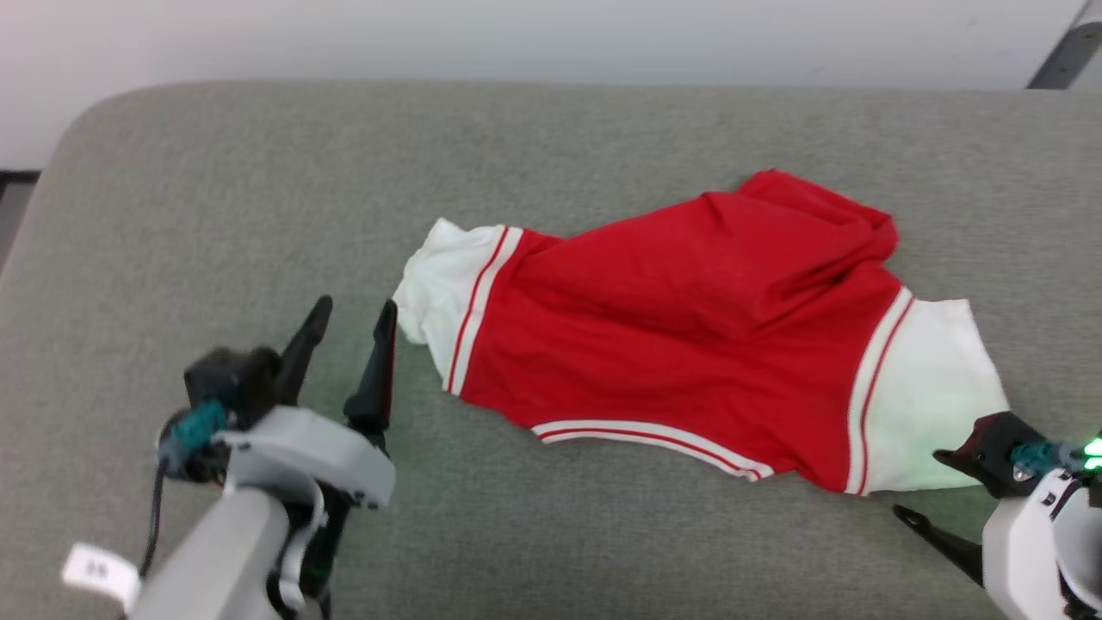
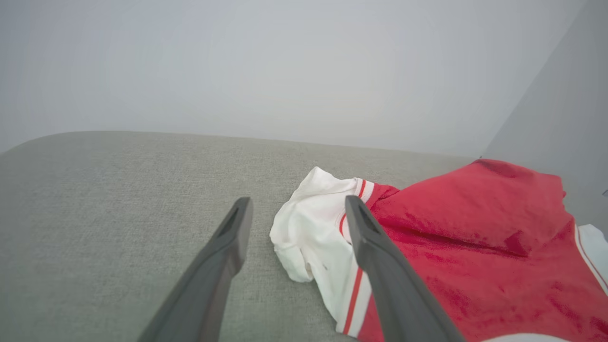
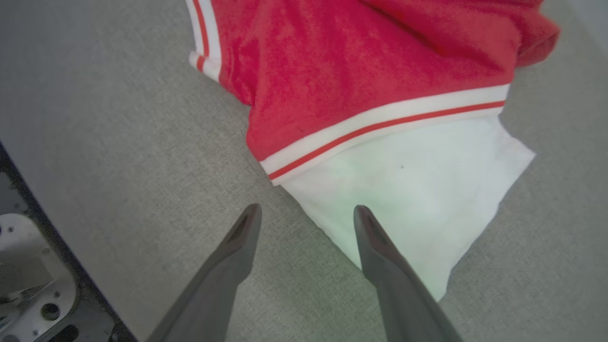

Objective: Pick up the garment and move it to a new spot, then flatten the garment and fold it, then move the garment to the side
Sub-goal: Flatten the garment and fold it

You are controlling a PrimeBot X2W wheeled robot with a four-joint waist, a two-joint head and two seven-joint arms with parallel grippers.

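Unreadably printed arm tag (image 1: 99, 573) left of garment (image 1: 689, 344)

**Left wrist view:** the garment (image 2: 475, 247) runs off the frame to the right of the left gripper (image 2: 298, 209) and below it. That gripper's right finger (image 2: 394, 285) covers part of the striped trim.

**Right wrist view:** ahead of the right gripper (image 3: 306, 211) the garment is cut by the top edge. The right finger here hides part of the white panel's near edge.

**Head view:** both fingers (image 1: 938, 541) of the right gripper show. Print on the white tag (image 1: 99, 573) behind the left gripper is too small to read.
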